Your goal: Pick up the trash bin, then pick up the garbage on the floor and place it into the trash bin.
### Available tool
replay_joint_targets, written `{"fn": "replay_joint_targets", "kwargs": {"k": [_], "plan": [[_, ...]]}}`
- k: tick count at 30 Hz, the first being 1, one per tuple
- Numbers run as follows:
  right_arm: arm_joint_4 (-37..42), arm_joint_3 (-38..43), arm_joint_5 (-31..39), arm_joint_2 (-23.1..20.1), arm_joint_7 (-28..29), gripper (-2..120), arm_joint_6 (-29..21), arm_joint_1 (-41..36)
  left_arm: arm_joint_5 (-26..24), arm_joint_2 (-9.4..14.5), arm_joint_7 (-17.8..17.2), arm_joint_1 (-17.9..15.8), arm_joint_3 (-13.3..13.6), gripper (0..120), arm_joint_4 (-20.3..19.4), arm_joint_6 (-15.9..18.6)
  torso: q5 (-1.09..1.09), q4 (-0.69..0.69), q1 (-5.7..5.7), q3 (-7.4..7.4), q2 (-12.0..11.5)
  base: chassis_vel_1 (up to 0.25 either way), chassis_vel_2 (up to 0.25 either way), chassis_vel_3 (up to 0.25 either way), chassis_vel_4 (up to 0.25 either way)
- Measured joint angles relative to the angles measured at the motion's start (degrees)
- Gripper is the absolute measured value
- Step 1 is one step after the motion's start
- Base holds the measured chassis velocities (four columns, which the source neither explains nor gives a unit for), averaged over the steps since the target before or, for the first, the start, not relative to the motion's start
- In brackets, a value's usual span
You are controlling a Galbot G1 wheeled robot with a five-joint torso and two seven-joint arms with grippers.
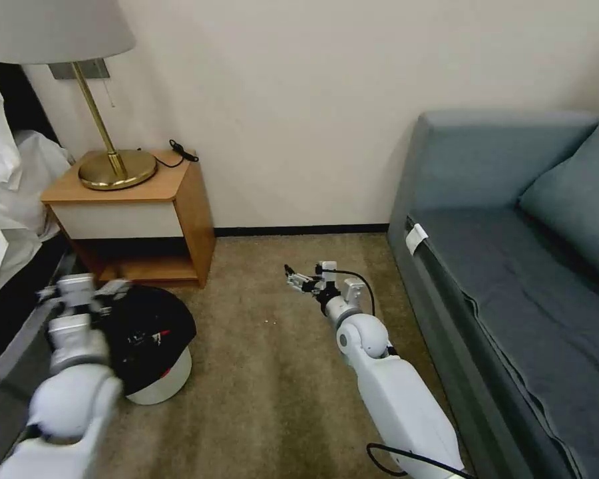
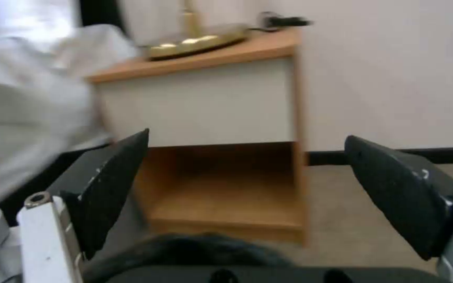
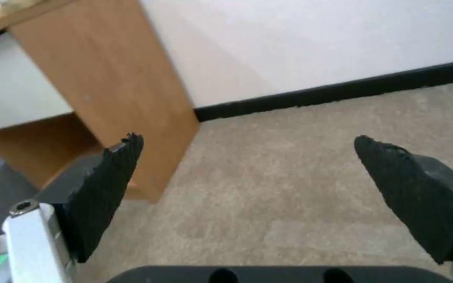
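The trash bin (image 1: 160, 372) stands on the carpet (image 1: 279, 372) in front of the wooden nightstand (image 1: 140, 213), a small round white tub whose crinkly black bag (image 1: 150, 332) billows over the rim and hides most of the opening. It looks light and fairly stiff in the wall, so it should lift easily, but the loose liner is soft and slippery and would likely slide or pull free if pinched alone; the safer hold is probably the rim itself, with one finger inside and one outside so that plastic and wall are clamped together. The left gripper (image 1: 83, 293) hovers just beside and above the bin on the side nearer the bed, and in the left wrist view its black pads (image 2: 114, 184) stand wide apart with nothing between them, the dark bag (image 2: 190, 247) showing just below the gap and the nightstand straight ahead. The right gripper (image 1: 299, 279) is held out over bare carpet well apart from the bin, toward the grey sofa (image 1: 512, 266), its fingers (image 3: 106, 188) likewise spread wide and empty. A couple of tiny white bits of litter can be made out on the stretch of floor in sight
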Motion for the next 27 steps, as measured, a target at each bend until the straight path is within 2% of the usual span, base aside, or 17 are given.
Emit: {"fn": "replay_joint_targets", "kwargs": {"k": [3, 8, 27], "plan": [[-0.4, 1.2, 1.1, -0.1, 0.1, 100, 0.3, 0.4, 0.6, -1.2, 1.0, -2.4, 4.2, 100, 2.9, -1.3, 0.0, 0.01, 0.0, 0.0, 0.0, 0.0, 0.0, 0.0, 0.0], [-0.8, 2.5, 2.1, -0.8, -0.5, 100, 0.4, 0.6, 1.2, -2.0, 1.6, -3.6, 6.7, 100, 5.4, -1.7, -0.01, 0.01, 0.0, 0.0, 0.0, 0.0, 0.0, 0.0, 0.0], [-1.1, 2.8, 2.2, -1.1, -1.1, 100, 0.1, 0.5, 1.2, -2.1, 1.5, -3.4, 6.5, 100, 5.6, -1.8, 0.0, 0.02, 0.0, 0.0, 0.0, 0.0, 0.0, 0.0, 0.0]]}}
